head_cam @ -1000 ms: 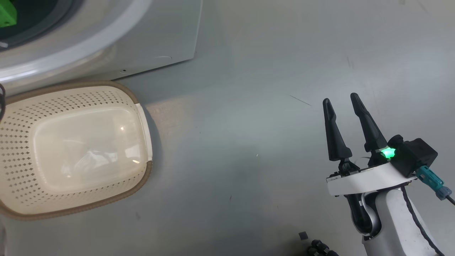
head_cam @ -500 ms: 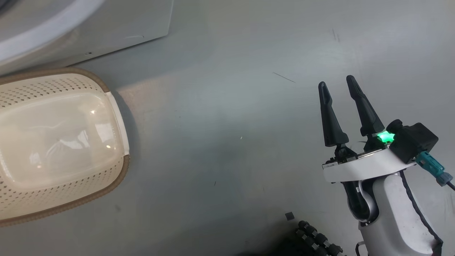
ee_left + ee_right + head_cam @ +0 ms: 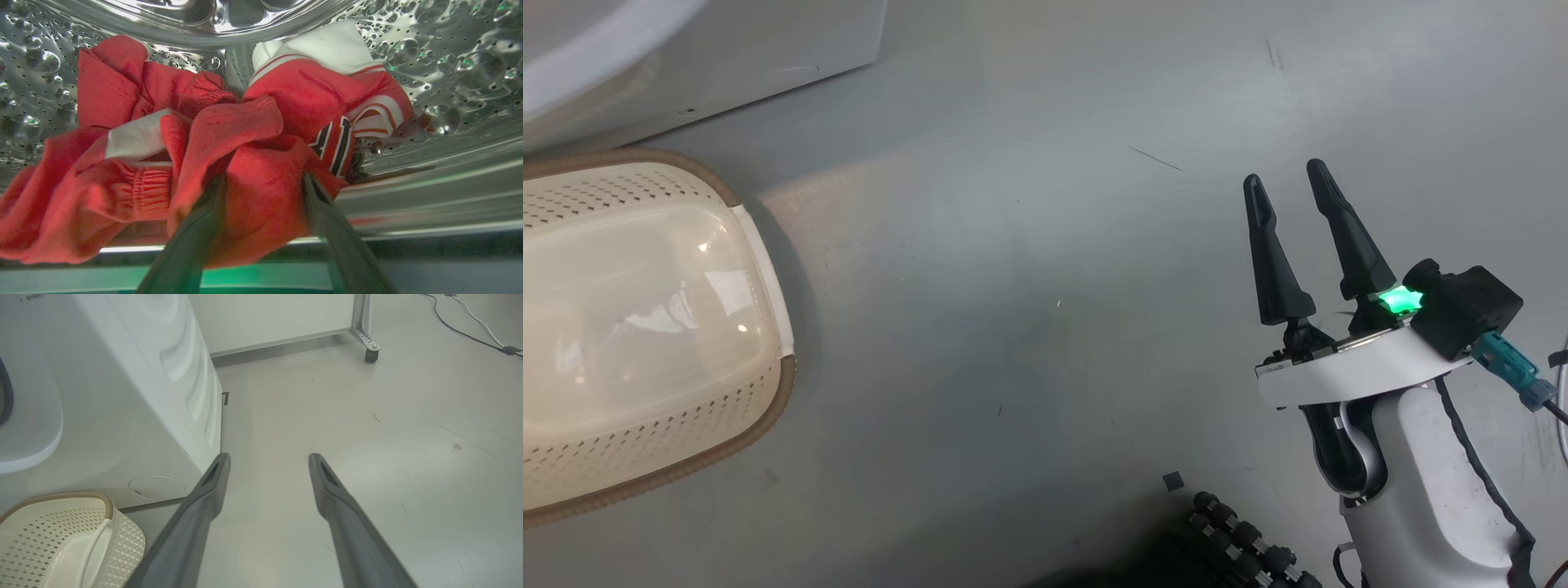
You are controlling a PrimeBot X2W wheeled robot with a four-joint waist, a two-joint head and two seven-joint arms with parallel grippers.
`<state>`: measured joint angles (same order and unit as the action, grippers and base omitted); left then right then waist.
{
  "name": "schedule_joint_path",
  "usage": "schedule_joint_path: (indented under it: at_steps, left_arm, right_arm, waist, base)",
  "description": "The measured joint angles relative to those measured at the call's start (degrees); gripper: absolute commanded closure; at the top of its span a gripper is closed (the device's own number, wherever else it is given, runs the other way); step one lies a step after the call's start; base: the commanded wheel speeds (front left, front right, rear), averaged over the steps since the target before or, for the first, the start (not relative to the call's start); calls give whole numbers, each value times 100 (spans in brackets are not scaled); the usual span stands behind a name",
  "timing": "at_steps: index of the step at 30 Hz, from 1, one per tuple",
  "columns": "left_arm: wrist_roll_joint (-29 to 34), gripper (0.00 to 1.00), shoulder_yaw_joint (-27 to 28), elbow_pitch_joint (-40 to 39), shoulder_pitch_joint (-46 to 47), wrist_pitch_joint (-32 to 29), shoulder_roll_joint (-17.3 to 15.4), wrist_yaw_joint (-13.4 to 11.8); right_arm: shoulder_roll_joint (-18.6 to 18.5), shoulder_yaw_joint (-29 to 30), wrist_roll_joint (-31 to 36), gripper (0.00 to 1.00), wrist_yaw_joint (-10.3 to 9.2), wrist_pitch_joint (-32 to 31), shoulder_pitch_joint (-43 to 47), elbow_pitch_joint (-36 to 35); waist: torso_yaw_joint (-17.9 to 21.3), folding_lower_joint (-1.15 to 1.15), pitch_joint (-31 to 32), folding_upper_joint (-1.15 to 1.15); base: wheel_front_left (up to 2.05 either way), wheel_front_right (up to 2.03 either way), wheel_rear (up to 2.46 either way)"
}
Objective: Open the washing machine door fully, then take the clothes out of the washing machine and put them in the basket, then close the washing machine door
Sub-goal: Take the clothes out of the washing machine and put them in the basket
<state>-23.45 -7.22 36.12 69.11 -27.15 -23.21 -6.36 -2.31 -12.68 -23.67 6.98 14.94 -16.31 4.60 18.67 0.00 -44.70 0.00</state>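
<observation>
Change: my head camera swung; basket (image 3: 768,408) slid to 9 o'clock.
Left claw (image 3: 263,179): released, straddling clothes (image 3: 229,122) in washing machine (image 3: 449,61); I'd pinch next.
Right claw (image 3: 1284,173): released, idle, 4 o'clock.

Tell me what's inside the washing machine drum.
Red clothes with white trim lie heaped in the perforated steel drum; the left claw straddles one fold. Anything beneath the heap is covered.
</observation>
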Motion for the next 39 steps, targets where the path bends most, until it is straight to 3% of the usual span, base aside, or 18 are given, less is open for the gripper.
schedule_joint_path:
  at_steps: [1,2,10,20,32,39]
  left_arm:
    - [29,98,8,18,16,0,-5,-8]
    - [40,100,15,30,27,0,-7,-18]
    - [87,100,122,68,42,171,14,-43]
    - [87,100,135,-19,1,947,266,-43]
    - [25,100,318,-241,-721,2148,558,-44]
    - [-26,100,343,-474,-1285,3006,894,-44]
  right_arm:
    - [0,0,0,0,0,0,-12,7]
    - [0,0,0,0,0,0,-26,13]
    - [0,10,0,0,0,0,-125,36]
    - [0,169,116,0,1,0,-177,51]
    - [-3,333,277,0,1,0,-193,73]
    - [-4,477,422,0,1,0,-172,74]
  waist:
    - [6,0,-6,0]
    - [11,0,-12,0]
    - [17,0,-35,0]
    - [-150,0,45,0]
    - [-360,0,272,0]
    - [-483,0,504,0]
  base:
    - [0,0,0]
    - [0,0,0]
    - [0,0,0]
    - [0,0,0]
    - [0,0,0]
    - [0,0,0]
